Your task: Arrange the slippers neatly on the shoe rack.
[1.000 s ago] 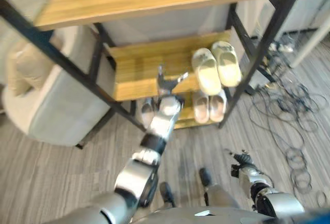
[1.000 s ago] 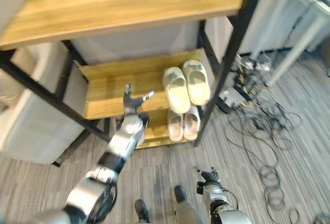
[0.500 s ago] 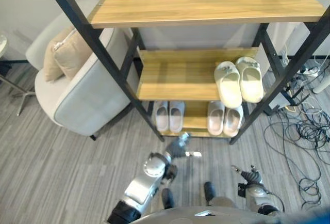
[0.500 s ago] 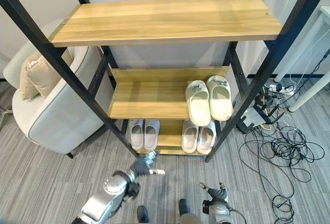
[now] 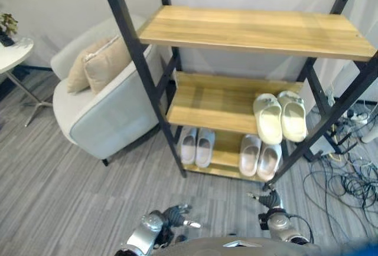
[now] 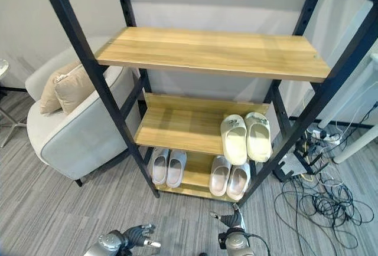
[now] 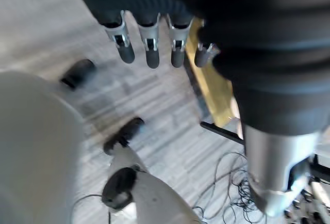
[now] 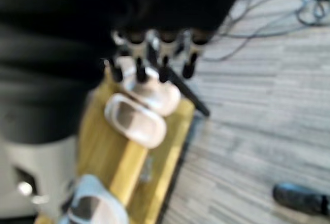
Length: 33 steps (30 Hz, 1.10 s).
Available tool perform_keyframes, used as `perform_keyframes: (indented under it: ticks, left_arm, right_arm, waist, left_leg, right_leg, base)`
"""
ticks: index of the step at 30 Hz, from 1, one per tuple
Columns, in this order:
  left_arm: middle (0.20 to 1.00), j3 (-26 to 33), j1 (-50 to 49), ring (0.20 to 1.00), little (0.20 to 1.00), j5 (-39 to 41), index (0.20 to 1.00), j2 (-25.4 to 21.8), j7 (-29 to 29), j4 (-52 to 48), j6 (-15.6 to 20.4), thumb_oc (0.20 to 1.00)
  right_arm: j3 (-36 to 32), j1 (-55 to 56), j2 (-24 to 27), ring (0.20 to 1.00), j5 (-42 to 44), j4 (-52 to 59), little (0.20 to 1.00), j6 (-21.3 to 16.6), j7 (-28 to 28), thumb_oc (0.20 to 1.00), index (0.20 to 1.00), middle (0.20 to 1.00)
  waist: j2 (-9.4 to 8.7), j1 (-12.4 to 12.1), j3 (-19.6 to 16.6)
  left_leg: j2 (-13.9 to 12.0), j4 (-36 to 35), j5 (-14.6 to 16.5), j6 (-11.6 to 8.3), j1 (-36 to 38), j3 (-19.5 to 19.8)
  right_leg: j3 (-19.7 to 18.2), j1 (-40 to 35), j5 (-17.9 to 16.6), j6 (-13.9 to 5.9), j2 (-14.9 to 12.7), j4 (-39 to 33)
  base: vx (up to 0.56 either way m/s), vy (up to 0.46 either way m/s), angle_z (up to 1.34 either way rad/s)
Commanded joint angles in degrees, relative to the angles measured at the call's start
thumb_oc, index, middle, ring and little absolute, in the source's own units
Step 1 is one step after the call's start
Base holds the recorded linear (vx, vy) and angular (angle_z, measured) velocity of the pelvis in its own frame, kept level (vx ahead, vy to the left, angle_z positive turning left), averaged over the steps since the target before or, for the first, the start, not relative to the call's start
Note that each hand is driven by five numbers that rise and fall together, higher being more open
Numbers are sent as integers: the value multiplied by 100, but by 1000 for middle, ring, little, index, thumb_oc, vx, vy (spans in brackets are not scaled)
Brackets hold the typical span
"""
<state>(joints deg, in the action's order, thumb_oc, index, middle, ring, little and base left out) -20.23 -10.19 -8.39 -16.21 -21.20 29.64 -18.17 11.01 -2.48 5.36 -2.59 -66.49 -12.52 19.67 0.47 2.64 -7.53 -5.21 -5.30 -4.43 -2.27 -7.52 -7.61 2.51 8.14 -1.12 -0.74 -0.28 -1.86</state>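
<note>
The black-framed shoe rack [image 5: 147,85] has wooden shelves. A cream pair of slippers [image 5: 277,117] lies side by side at the right of the middle shelf. On the bottom shelf a grey pair [image 5: 196,147] sits at the left and a pale pink pair [image 5: 258,156] at the right. My left hand [image 5: 175,215] hangs low over the floor in front of the rack, fingers [image 7: 149,48] straight, holding nothing. My right hand [image 5: 269,200] hangs low near the rack's right front leg, fingers [image 8: 161,61] loosely extended and empty, with the pale pink pair [image 8: 136,118] beyond them.
A light grey armchair [image 5: 100,111] with two beige cushions [image 5: 97,64] stands left of the rack. A white round side table [image 5: 12,52] is at the far left. Loose cables [image 5: 348,176] cover the floor to the right of the rack.
My left arm has drawn back from the middle shelf and dropped low to the floor. The camera has tipped up, so more of the rack shows. The slippers have not moved.
</note>
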Motion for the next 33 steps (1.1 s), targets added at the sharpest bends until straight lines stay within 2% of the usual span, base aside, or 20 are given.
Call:
perform_keyframes:
  ticks: [1,2,3,5,8,10,14,19,24,25,28,30,33]
  left_arm:
    - [1000,135,-94,1000,1000,366,1000,-88,306,124,661,1000]
    - [1000,154,-113,1000,1000,350,1000,-111,363,544,697,1000]
    - [1000,157,-107,1000,1000,343,1000,-97,366,570,714,1000]
    - [1000,268,-123,1000,1000,195,1000,28,432,925,740,1000]
    - [1000,429,-269,1000,1000,178,1000,55,481,1212,845,1000]
    - [1000,458,-353,1000,1000,193,1000,0,454,1210,886,1000]
    - [1000,708,-472,1000,1000,411,1000,140,514,1387,935,1000]
    - [1000,1116,-401,1000,1000,506,1000,325,888,1790,977,1000]
    - [1000,1223,-360,1000,1000,409,1000,293,972,1938,930,1000]
    - [1000,1372,-331,1000,1000,381,1000,279,987,2095,836,1000]
    - [1000,1574,-310,1000,1000,352,1000,244,869,2191,580,1000]
    - [1000,1681,-268,1000,1000,344,1000,262,868,2212,425,1000]
    - [1000,1742,-130,1000,1000,309,1000,274,800,2330,378,1000]
  right_arm:
    - [1003,2148,1067,1000,-377,1875,1000,-1121,-290,1000,1000,1000]
    - [1134,2450,1318,1000,-504,2053,1000,-1455,-108,1000,1000,1000]
    - [1137,2459,1325,1000,-510,2056,1000,-1460,-100,1000,1000,1000]
    - [1020,2557,1389,1000,-517,2375,1000,-1216,-208,1000,1000,1000]
    - [673,2989,1618,1000,-372,3687,1000,-553,-583,1000,1000,1000]
    - [492,3263,1895,1000,-308,4455,1000,-242,-684,1000,1000,1000]
    - [275,3472,2231,1000,-402,5017,1000,30,-471,1000,1000,1000]
    - [31,3273,2227,1000,-369,4907,1000,141,-444,1000,1000,1000]
    - [-182,3056,2326,1000,-208,5019,1000,583,-954,1000,1000,1000]
    - [-357,2880,2416,1000,-108,5149,1000,908,-1396,1000,1000,1000]
    - [-491,2421,2632,1000,120,5030,1000,1161,-2205,1000,1000,1000]
    - [-541,2073,2673,1000,50,4952,1000,1341,-2477,1000,1000,1000]
    - [-490,1702,2485,1000,-89,4766,1000,1522,-2782,1000,1000,1000]
  waist:
    - [2,129,226]
    - [-34,210,225]
    - [-29,215,223]
    - [-80,232,204]
    - [-161,228,152]
    - [-191,230,120]
    - [-190,229,79]
    - [-179,219,72]
    - [-166,216,105]
    - [-162,212,117]
    - [-171,184,139]
    - [-164,150,148]
    - [-180,91,190]
  left_leg:
    - [122,30,452,141,329,-201]
    - [109,30,475,143,347,-210]
    - [110,30,476,144,351,-208]
    - [110,30,480,150,376,-184]
    - [118,30,485,162,410,-135]
    - [133,30,489,173,414,-110]
    - [155,30,479,198,403,-53]
    - [181,30,452,226,377,-30]
    - [209,30,436,243,334,2]
    - [226,30,430,254,307,27]
    - [254,30,412,258,281,67]
    - [266,30,388,258,247,112]
    - [288,30,361,249,170,169]
  right_leg:
    - [-165,115,247,-52,56,437]
    - [-168,97,282,-57,65,453]
    - [-165,93,285,-57,64,454]
    - [-137,54,306,-58,64,449]
    - [-78,-23,318,-54,42,401]
    - [-58,-55,313,-53,28,369]
    - [-18,-85,307,-61,-4,336]
    - [-32,-74,279,-70,-30,304]
    - [-25,-55,249,-74,-50,284]
    - [-15,-45,238,-77,-62,284]
    - [-2,-46,210,-73,-77,260]
    - [23,-38,198,-64,-86,237]
    - [58,-2,157,-77,-100,202]
  base:
    - [-40,31,-7]
    - [-18,24,-26]
    - [-6,22,-32]
    - [4,2,-7]
    - [15,0,-5]
    - [17,4,5]
    - [4,20,10]
    - [1,9,5]
    - [0,0,0]
    - [0,0,0]
    - [0,0,0]
    - [8,2,7]
    - [2,-3,5]
